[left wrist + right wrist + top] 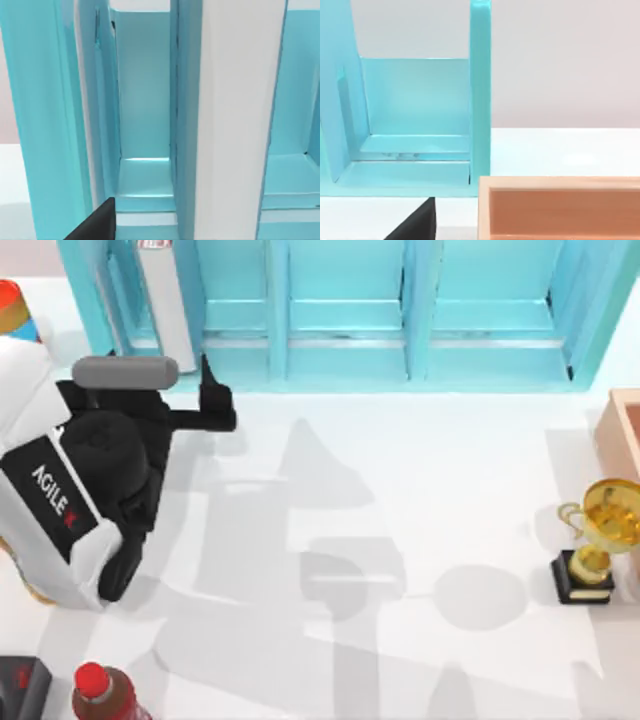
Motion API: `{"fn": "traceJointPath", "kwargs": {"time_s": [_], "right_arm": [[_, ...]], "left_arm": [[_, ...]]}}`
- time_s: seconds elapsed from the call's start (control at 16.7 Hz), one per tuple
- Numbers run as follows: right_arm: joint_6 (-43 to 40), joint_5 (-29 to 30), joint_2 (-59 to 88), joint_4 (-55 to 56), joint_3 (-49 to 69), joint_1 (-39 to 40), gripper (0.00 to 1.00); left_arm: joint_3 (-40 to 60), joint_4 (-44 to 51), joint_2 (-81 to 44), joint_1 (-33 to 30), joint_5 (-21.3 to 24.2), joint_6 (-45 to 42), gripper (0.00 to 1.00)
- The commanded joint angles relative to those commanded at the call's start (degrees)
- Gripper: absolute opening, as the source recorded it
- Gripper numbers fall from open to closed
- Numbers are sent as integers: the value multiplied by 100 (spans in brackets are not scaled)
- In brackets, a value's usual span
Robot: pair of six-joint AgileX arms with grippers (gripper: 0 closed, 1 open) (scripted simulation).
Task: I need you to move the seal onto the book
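The seal and the book are out of view. My left arm [85, 500], black and white, lies at the table's left side. Its gripper [212, 400] reaches up to the front of the light-blue shelf unit [400, 310]. In the left wrist view the shelf's compartments [145, 125] stand close ahead, with a dark corner of the gripper [97, 225] at the picture's edge. A black piece of my right gripper [417, 224] shows in the right wrist view, in front of the shelf's end bay [415, 115] and a tan box [560, 210].
A gold trophy on a black base [595, 540] stands at the right, with the tan box's corner [625, 430] behind it. A red-capped bottle [100, 690] and a dark object [20, 685] sit at the front left. A white upright item [165, 300] stands in the shelf.
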State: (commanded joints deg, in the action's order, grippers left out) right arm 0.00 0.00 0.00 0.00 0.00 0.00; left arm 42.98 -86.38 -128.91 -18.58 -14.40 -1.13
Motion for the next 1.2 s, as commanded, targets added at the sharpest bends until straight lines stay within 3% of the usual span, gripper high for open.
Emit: {"fn": "traceJointPath", "kwargs": {"time_s": [0.3, 0.72, 1.2], "right_arm": [[0, 0, 0, 0, 0, 0, 100], [0, 0, 0, 0, 0, 0, 100], [0, 0, 0, 0, 0, 0, 100]], "left_arm": [[327, 400, 85, -165, -122, -7, 100], [2093, 1585, -505, 140, 145, 8, 100], [2611, 1644, -974, 338, 349, 14, 100]]}}
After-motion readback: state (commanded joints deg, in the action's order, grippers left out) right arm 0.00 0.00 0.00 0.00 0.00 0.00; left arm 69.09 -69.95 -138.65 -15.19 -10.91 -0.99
